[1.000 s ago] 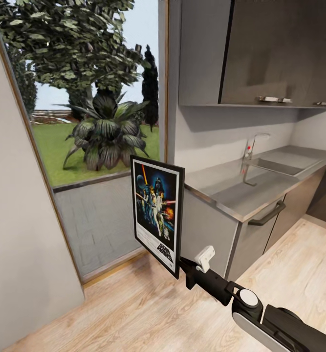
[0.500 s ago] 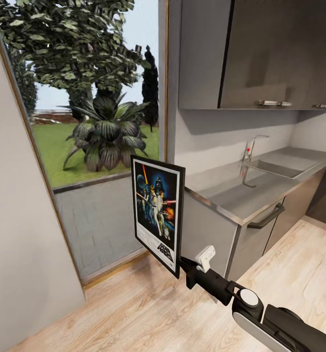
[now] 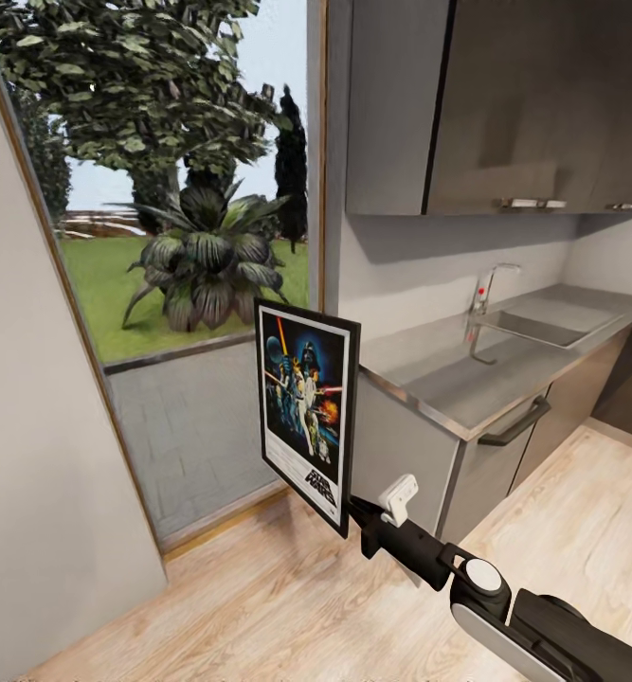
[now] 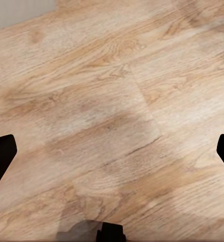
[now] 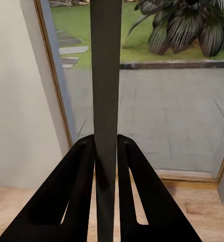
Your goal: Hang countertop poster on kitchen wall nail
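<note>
Poster [image 3: 306, 415] stands upright in the head view, pinched at its lower edge by the right gripper [image 3: 353, 514], beside the countertop [image 3: 467, 365] and before the window [image 3: 164, 189]. Left wrist view: left gripper [image 4: 112, 151] spread wide over wooden floor [image 4: 112, 101]. Right wrist view: both fingers [image 5: 81, 191] clamp the poster's edge [image 5: 105, 101].

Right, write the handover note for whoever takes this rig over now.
Right gripper: shut on the lower edge of the tall black-framed Star Wars poster, held upright off the floor.
Left gripper: open, empty, pointing at the pale wood plank floor.
Long grey kitchen countertop with sunken sink: right of the poster.
Done: poster picked up.
Left: find a wall nail, none identifiable here, and hang the poster.
</note>
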`<state>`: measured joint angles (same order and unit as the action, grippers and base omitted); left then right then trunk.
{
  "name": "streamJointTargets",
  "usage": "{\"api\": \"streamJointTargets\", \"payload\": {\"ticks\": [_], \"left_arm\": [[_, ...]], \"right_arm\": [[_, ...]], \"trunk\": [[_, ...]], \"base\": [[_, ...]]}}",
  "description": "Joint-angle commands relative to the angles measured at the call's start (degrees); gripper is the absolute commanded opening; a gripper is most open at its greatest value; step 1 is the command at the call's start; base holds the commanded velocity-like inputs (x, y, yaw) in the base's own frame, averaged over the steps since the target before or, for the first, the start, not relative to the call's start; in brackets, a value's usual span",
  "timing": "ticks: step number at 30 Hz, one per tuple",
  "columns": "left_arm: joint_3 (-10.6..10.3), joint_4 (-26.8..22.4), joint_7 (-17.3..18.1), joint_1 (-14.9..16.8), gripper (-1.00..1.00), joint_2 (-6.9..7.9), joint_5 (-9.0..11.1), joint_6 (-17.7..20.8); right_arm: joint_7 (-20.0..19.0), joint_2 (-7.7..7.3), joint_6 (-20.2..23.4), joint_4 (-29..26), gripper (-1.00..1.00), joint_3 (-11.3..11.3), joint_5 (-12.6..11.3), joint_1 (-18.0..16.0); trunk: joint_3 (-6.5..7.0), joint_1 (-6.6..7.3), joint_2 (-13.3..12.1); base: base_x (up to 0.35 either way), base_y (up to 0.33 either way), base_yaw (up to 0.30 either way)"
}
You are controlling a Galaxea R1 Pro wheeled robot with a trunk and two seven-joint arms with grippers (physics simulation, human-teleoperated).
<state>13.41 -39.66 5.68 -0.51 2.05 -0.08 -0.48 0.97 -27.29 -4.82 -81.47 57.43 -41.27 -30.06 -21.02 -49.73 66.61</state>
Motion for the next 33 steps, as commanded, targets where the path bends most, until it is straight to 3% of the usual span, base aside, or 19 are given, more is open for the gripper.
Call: {"api": "streamJointTargets", "payload": {"ticks": [1,33], "left_arm": [[0.21,-0.07,0.38,-0.02,1.00,-0.03,-0.01,-0.05],[0.21,-0.07,0.38,-0.02,1.00,-0.03,-0.01,-0.04]], "right_arm": [[-0.09,-0.04,-0.37,0.01,-1.00,0.23,-0.74,-0.13],[-0.05,-0.04,-0.37,0.00,-1.00,0.23,-0.74,-0.12]], "trunk": [[0.04,0.22,-0.37],[2.83,7.25,-13.21]], "base": [[0.000,0.000,0.000],[0.000,0.000,0.000]]}}
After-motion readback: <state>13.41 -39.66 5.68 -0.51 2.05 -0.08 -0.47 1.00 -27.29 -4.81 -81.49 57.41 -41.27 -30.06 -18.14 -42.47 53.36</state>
